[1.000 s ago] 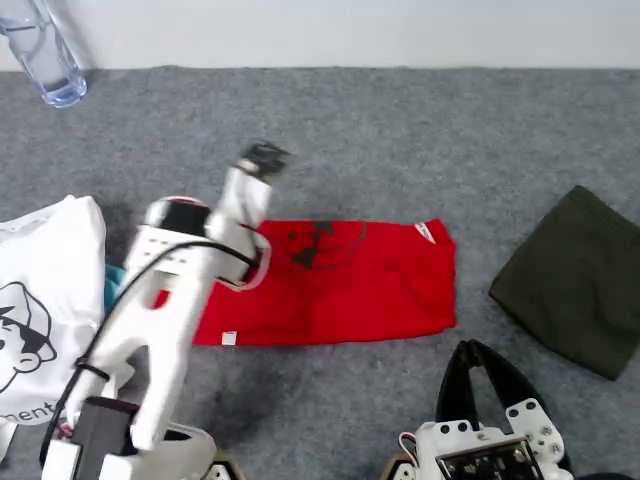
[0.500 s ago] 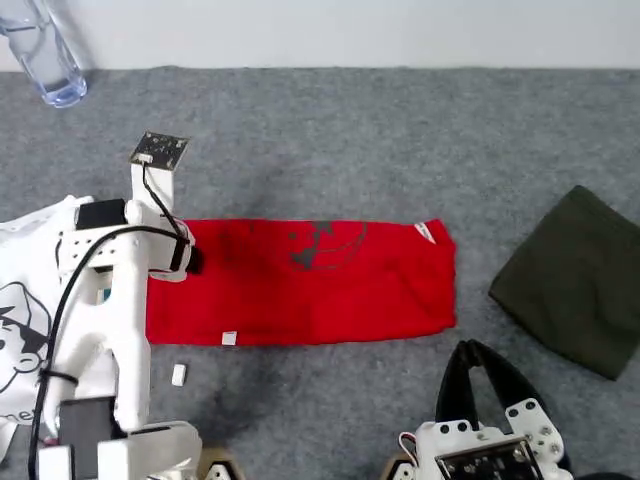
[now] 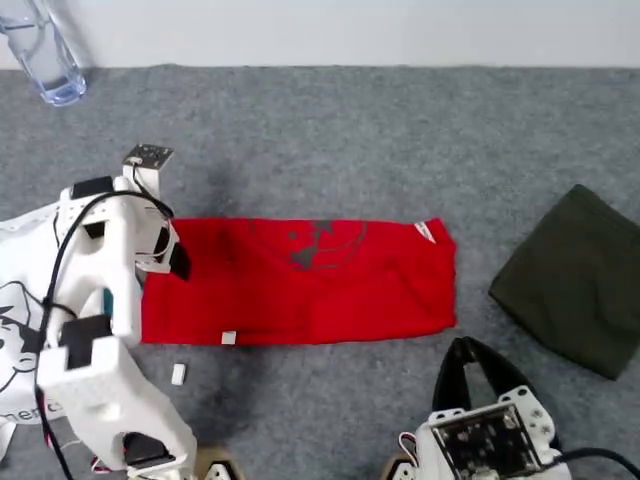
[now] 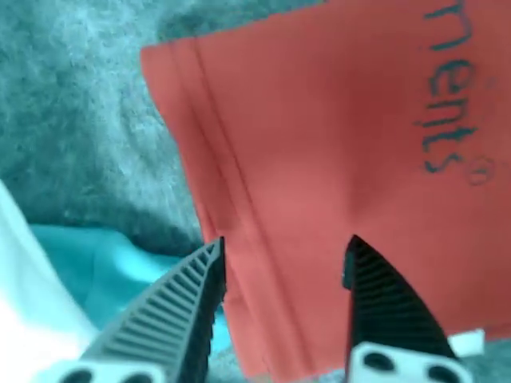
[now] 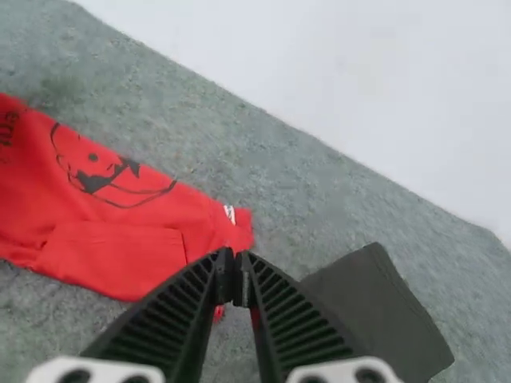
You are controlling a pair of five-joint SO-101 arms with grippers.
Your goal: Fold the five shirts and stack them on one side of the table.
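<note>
A red shirt (image 3: 310,285), folded into a long strip, lies across the middle of the grey table (image 3: 350,140). My left gripper (image 3: 172,255) hangs over its left end. In the left wrist view the left gripper (image 4: 283,263) is open, its fingers astride the hemmed edge of the red shirt (image 4: 335,159) with nothing held. A dark green folded shirt (image 3: 572,280) lies at the right. A white printed shirt (image 3: 25,300) lies at the left on a teal one (image 4: 104,263). My right gripper (image 5: 233,279) is shut and empty, raised at the front right (image 3: 464,360).
A clear water bottle (image 3: 45,50) stands at the far left corner. A small white piece (image 3: 178,375) lies on the table in front of the red shirt. Bare grey cloth stretches behind the red shirt to the white wall.
My left arm has swung left from over the red shirt's left part to its very end, and that end now shows farther left. The right arm has barely shifted.
</note>
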